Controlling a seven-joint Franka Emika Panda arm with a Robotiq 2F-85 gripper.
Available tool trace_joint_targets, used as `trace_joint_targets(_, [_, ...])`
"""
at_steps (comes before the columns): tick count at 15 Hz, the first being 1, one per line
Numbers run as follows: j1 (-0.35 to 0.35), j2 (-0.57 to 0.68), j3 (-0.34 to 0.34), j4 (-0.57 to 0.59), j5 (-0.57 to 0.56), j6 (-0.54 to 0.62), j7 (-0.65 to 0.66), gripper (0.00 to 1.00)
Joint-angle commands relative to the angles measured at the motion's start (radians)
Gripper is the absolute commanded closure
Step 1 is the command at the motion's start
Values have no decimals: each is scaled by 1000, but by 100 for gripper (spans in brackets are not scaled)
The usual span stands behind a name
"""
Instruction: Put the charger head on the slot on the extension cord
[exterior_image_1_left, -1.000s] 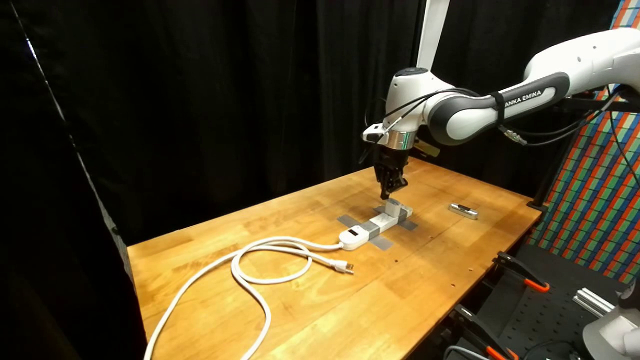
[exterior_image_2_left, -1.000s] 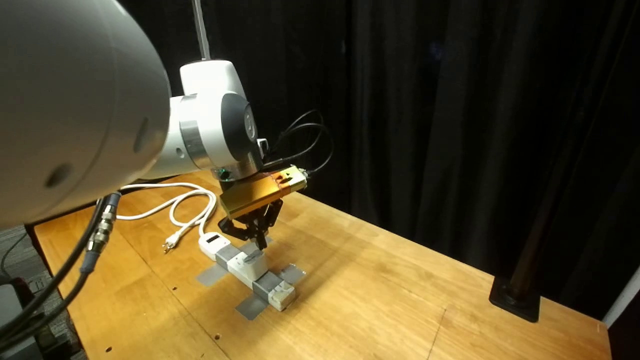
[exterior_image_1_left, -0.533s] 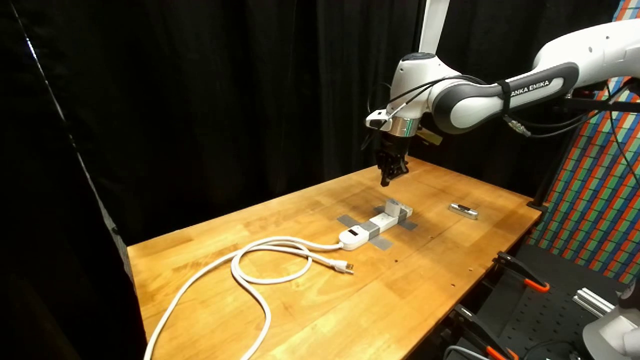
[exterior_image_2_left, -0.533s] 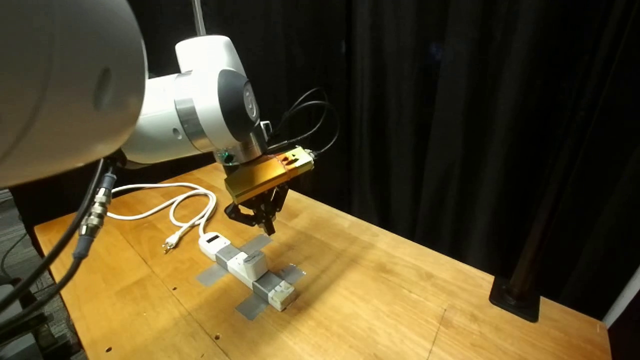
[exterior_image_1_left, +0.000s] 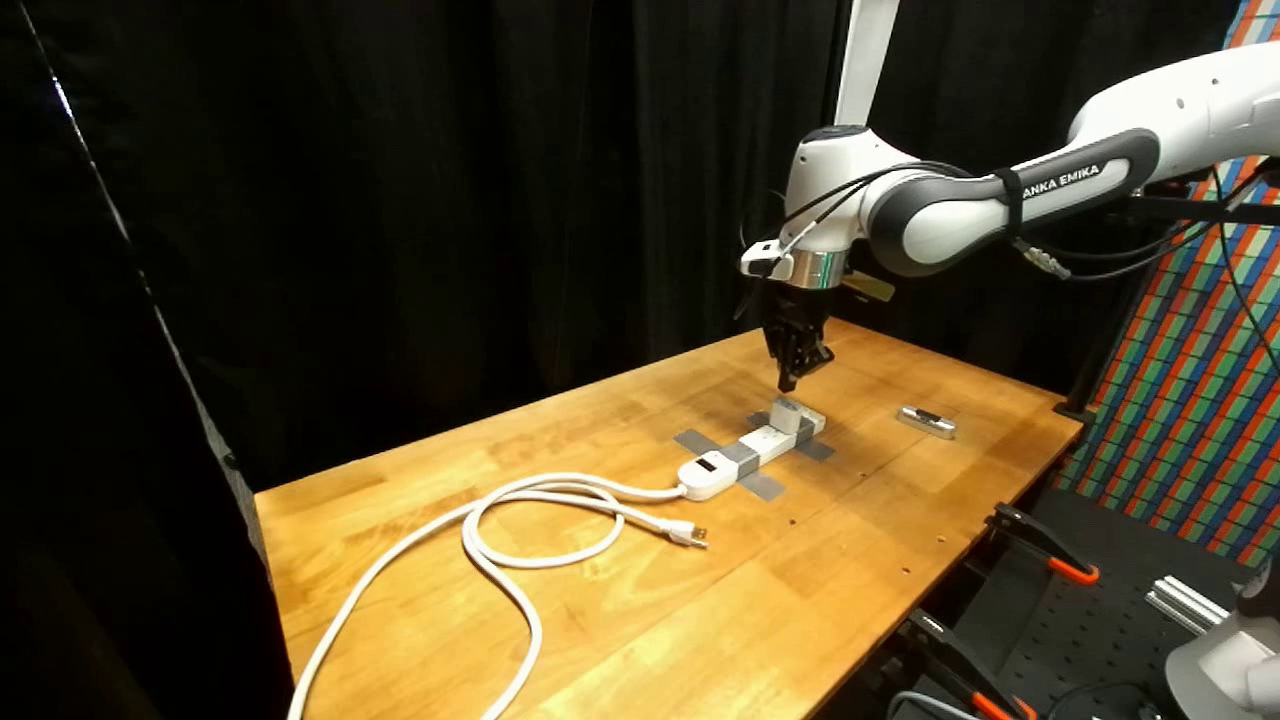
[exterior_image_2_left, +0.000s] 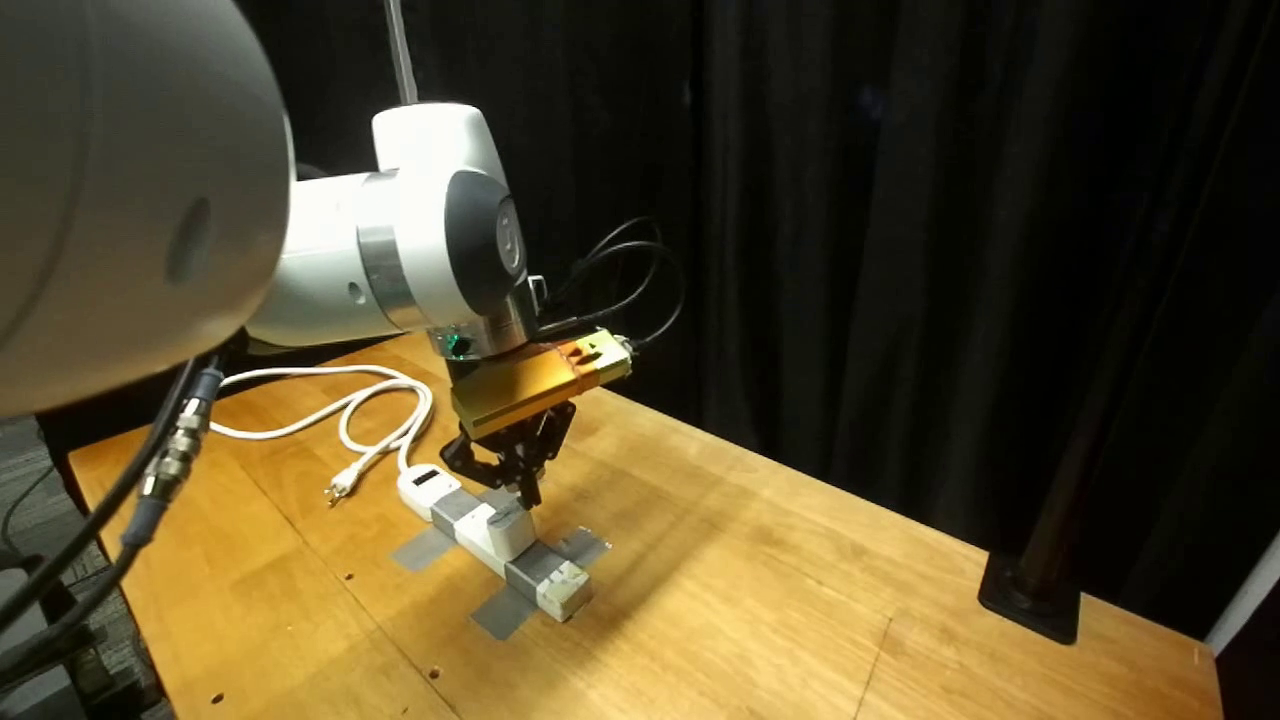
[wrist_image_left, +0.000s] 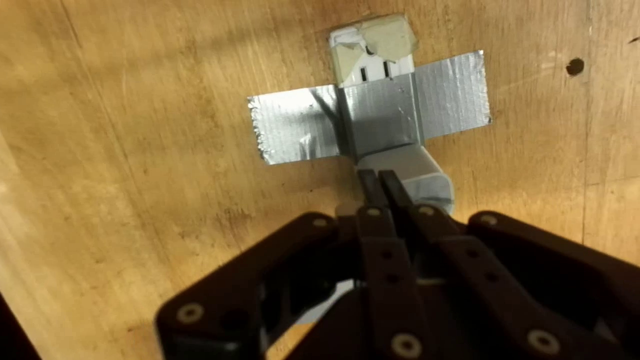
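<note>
Charger head (exterior_image_2_left: 512, 536): on top of ext. cord (exterior_image_1_left: 766, 443), btwn the 2 tape bands (wrist_image_left: 381, 114), looks approx. upright.
End effector (wrist_image_left: 378, 175): jaws nearly meeting, thin gap, nothing held; tips just by charger's top, contact unclear.
Done: placing, AFAICT; it stands w/o a grip.
Left: seating depth hidden, so prob. a push down, then back off.

In an exterior view, black curtains (exterior_image_1_left: 400, 250) fill the upper left, a wooden table (exterior_image_1_left: 700, 600) the lower centre; a multicoloured backdrop (exterior_image_1_left: 1180, 400) lines the right.
</note>
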Motion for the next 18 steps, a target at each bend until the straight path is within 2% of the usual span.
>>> trace_joint_targets(1, [17, -8, -15, 11, 27, -4, -36, 93])
trace_joint_targets(18, [18, -67, -110, 16, 37, 26, -45, 93])
